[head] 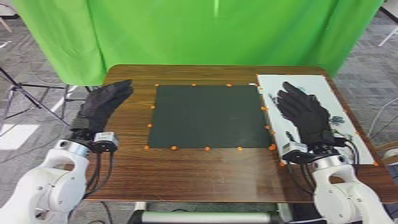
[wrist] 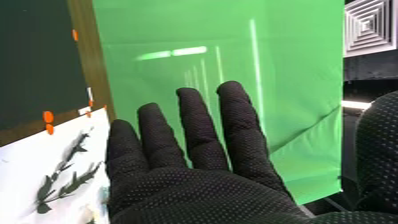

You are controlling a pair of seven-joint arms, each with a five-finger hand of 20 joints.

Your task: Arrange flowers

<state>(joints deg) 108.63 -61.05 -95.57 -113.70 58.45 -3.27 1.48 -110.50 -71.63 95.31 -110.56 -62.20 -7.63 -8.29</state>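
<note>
Head view: right robot hand (head: 306, 115) over white board (head: 304, 80), open, empty; contact with board impossible to tell. Small grey-green clump (head: 337, 120) on same board, just beside. Left robot hand (head: 103, 104) at left of dark mat (head: 209, 117), fingers straight, pressed together. Right wrist view: right robot hand (wrist: 204, 192), fingers straight, slightly spread, thumb well apart; dark leafy sprig (wrist: 44, 191) lying on white board, near robot hand.

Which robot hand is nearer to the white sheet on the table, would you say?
Right: the right robot hand is over the white sheet, while the left robot hand is to the left of the dark mat.
</note>
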